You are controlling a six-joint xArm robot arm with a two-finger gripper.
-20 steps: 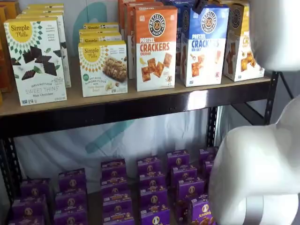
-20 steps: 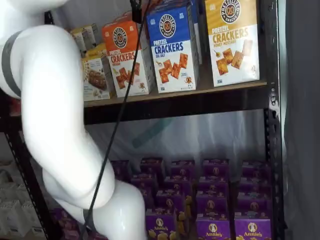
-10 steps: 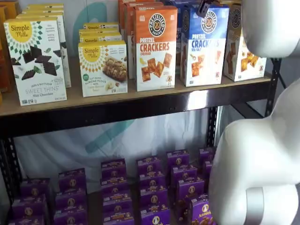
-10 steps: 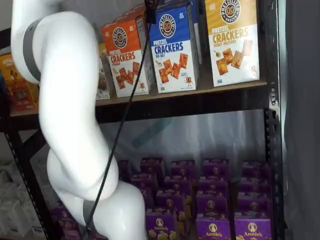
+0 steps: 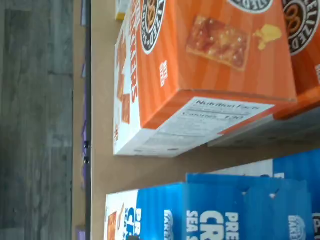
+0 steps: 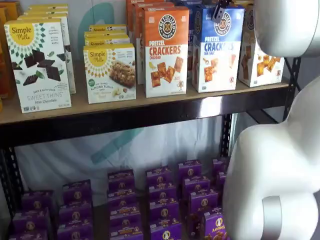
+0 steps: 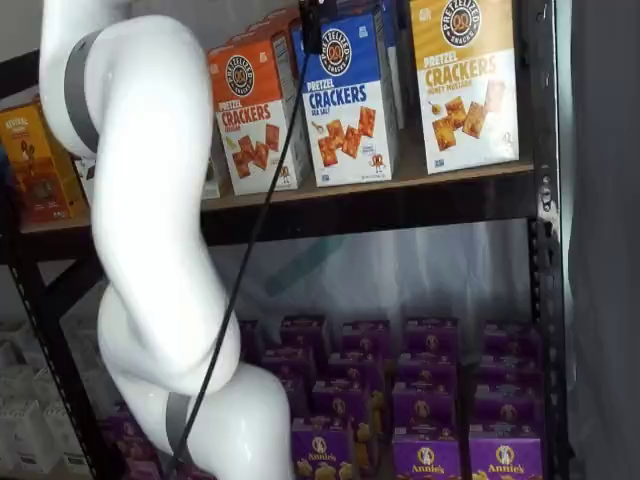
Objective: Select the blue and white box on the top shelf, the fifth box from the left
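Note:
The blue and white box (image 6: 217,50) stands upright on the top shelf (image 6: 150,114) between an orange-topped Cheddar carton (image 6: 166,50) and a yellow-topped carton (image 6: 261,47). It also shows in a shelf view (image 7: 348,100) and in the wrist view (image 5: 240,210), next to the orange carton (image 5: 210,65). My gripper (image 6: 218,10) shows only as a black finger hanging from above, in front of the blue box's upper edge; in a shelf view (image 7: 312,22) it is at the box's upper left corner. No gap between fingers shows, and I see no box in them.
My white arm (image 6: 275,175) fills the right of one shelf view and the left of the other (image 7: 150,200), with a black cable (image 7: 250,230) beside it. Simple Mills boxes (image 6: 37,65) stand further left. Several purple boxes (image 6: 160,200) sit on the lower level.
The black finger has come a little lower and closer to the blue box's top. The arm's white links have shifted, and now cover the boxes left of the orange carton in one shelf view.

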